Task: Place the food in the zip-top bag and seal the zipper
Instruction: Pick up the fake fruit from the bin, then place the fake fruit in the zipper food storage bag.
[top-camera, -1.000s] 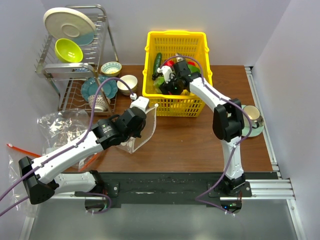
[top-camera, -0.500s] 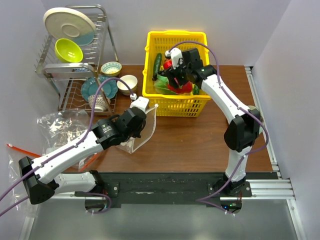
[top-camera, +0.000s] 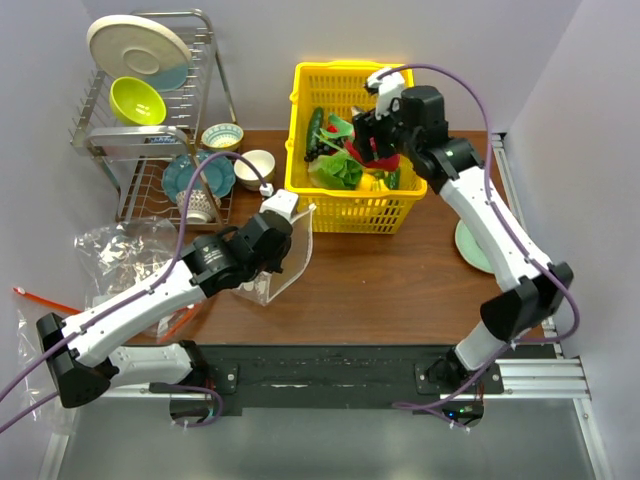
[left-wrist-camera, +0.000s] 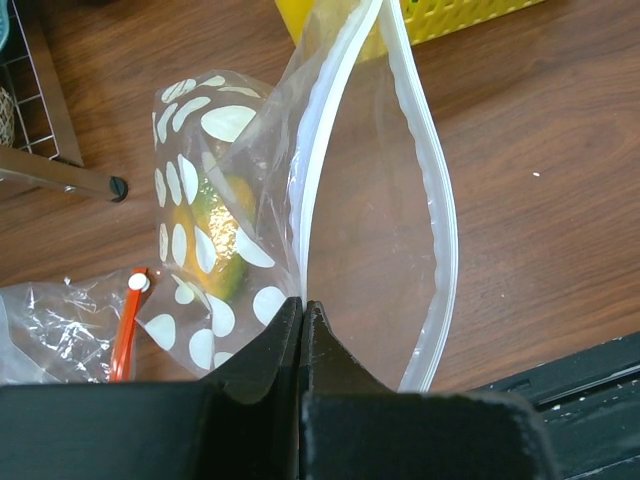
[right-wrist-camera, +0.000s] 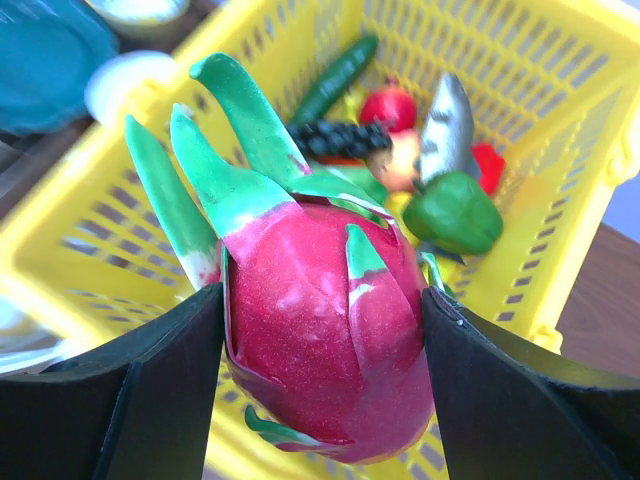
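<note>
My right gripper (right-wrist-camera: 322, 310) is shut on a pink-red dragon fruit (right-wrist-camera: 320, 350) with green leaves and holds it above the yellow basket (top-camera: 352, 215). In the top view the gripper (top-camera: 366, 143) hangs over the basket's right half. My left gripper (left-wrist-camera: 301, 305) is shut on the mouth edge of the white-dotted zip-top bag (left-wrist-camera: 210, 240) and holds it open on the table (top-camera: 400, 270). The zipper (left-wrist-camera: 430, 200) curves wide open. A yellow-green food piece (left-wrist-camera: 222, 240) lies inside the bag. The bag also shows in the top view (top-camera: 285, 262).
The basket holds more food: lettuce (top-camera: 338, 170), a cucumber (right-wrist-camera: 335, 78), a green pepper (right-wrist-camera: 455, 210), a red piece (right-wrist-camera: 388, 105). A dish rack (top-camera: 150, 130) with bowls stands at the back left. Plain clear bags (top-camera: 125, 250) with an orange-red strip (left-wrist-camera: 125, 335) lie at the left. A green saucer (top-camera: 470, 245) sits at the right.
My right gripper has risen out of the basket with the dragon fruit and moved right and back. The arm no longer covers the saucer. The left arm and bag have not moved.
</note>
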